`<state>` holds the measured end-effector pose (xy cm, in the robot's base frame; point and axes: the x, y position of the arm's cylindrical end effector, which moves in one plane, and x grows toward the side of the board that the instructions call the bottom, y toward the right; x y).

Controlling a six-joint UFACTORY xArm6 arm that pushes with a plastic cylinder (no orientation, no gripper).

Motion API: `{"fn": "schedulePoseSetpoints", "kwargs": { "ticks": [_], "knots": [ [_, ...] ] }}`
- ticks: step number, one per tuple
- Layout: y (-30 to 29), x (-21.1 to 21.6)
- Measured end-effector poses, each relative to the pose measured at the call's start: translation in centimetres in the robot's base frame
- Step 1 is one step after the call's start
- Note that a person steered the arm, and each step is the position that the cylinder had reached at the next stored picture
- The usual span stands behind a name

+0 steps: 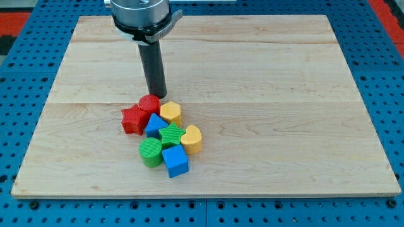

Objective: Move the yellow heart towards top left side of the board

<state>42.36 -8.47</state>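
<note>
While the rod is standing upright over the wooden board, my tip is resting at the upper edge of the cluster of blocks, just beside the red cylinder, at about one o'clock from it; whether it is touching that block cannot be told. Being a bare rod, it has no jaws to open or close, and it is holding nothing.

All eight blocks are crowding together slightly below and left of the board's centre. A red star is sitting at about eight o'clock from the red cylinder, touching it. A yellow hexagon-like block is lying at four o'clock from my tip. Below these, a blue block, its shape partly hidden, is wedging between the red star and a green star.

Sitting on the cluster's right edge, the yellow heart is pressing against the green star at its three o'clock side, and it is lying at about five o'clock from my tip, with the yellow hexagon-like block between them. A green cylinder and a blue cube are forming the bottom of the group, side by side.
</note>
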Motion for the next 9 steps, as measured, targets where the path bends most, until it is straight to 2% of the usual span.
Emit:
{"fn": "schedulePoseSetpoints", "kwargs": {
  "ticks": [1,2,3,5,6,8,9],
  "knots": [
    [1.5,0.0],
    [9.9,-0.3],
    [14.4,3.1],
    [14.5,12.1],
    [12.8,13.5],
    [8.0,9.2],
    [7.9,7.8]
  ]
}}
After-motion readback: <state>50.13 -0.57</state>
